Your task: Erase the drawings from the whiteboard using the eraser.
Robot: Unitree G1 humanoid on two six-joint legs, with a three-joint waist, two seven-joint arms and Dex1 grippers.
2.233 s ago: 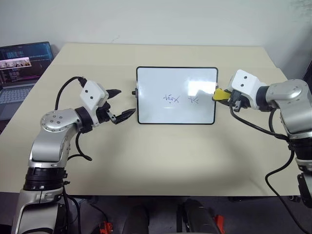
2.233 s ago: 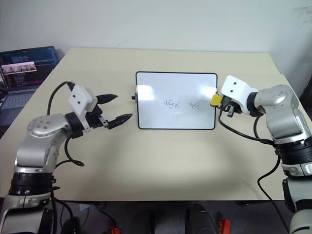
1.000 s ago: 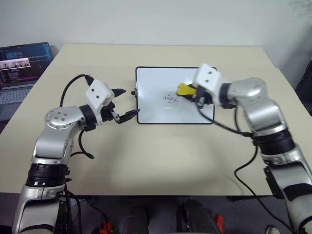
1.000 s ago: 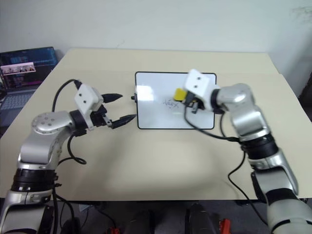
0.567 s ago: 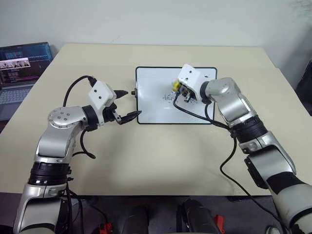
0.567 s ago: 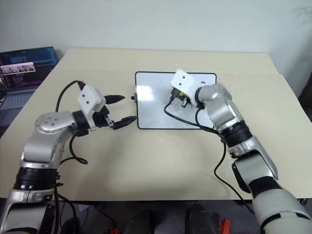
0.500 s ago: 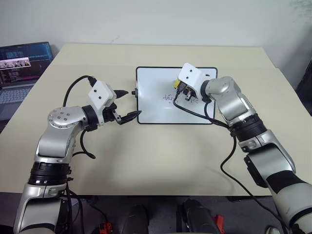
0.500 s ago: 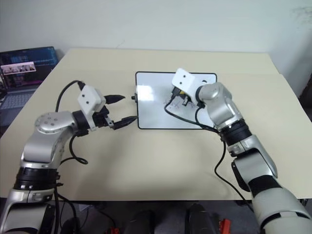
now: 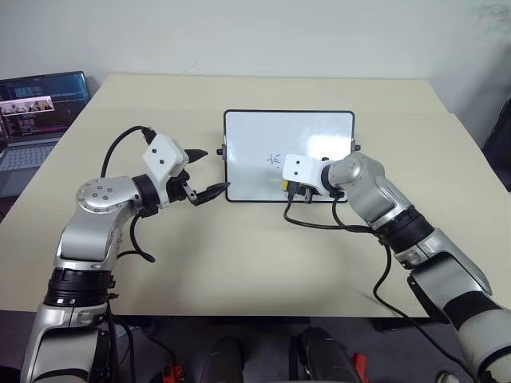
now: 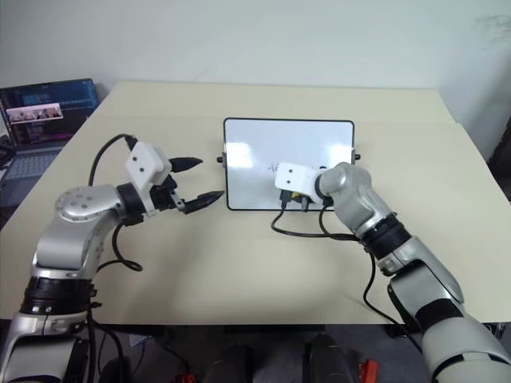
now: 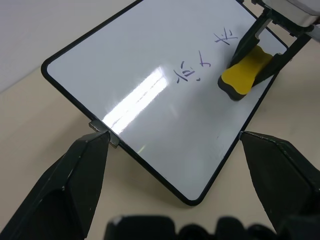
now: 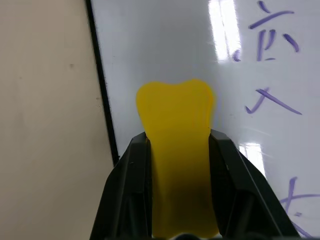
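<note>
On the pale beige desk lies the small glossy white whiteboard with a thin black frame, flat and near the middle. Over its near edge sits the right claw, its two black fingers pinched on the bright yellow oblong eraser with a black edge. The eraser rests low on the board, just inside the frame's near side, with its yellow tip pointing across the white surface. Beside it, further up the board, are the dark scribbled marker drawings; in the right wrist view three purple marks run in a row next to the eraser, apart from it.

Off the board's left side, the left claw hangs above the desk with its black fingers spread wide and nothing between them, the tips close to the board's left frame and side knob. At the desk's far left corner stands an open dark laptop with a lit screen.
</note>
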